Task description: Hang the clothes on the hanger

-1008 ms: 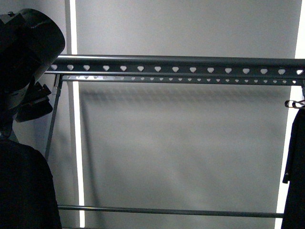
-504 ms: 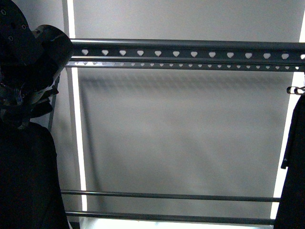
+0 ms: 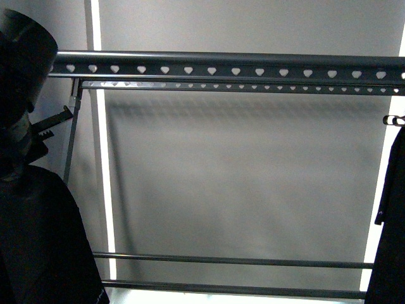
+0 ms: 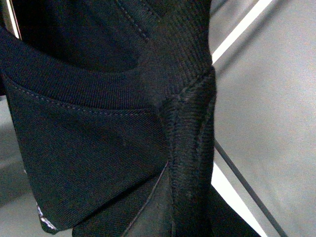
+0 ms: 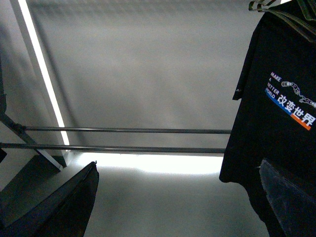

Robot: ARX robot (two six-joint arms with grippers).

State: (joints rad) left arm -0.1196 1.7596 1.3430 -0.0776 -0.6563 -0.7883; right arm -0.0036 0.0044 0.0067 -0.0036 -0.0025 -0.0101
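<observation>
Two units inspected: left end effector (image 4: 178, 173) closed on black T-shirt (image 4: 89, 148) collar near the rack rail (image 3: 234, 65), right end effector (image 5: 177, 207) spread wide, empty.

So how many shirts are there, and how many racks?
Black shirts: 2
Grey rack: 1
Total: 3

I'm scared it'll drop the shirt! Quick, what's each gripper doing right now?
Left gripper: looks shut on the black T-shirt, at its collar.
Right gripper: open, holding nothing.
</observation>
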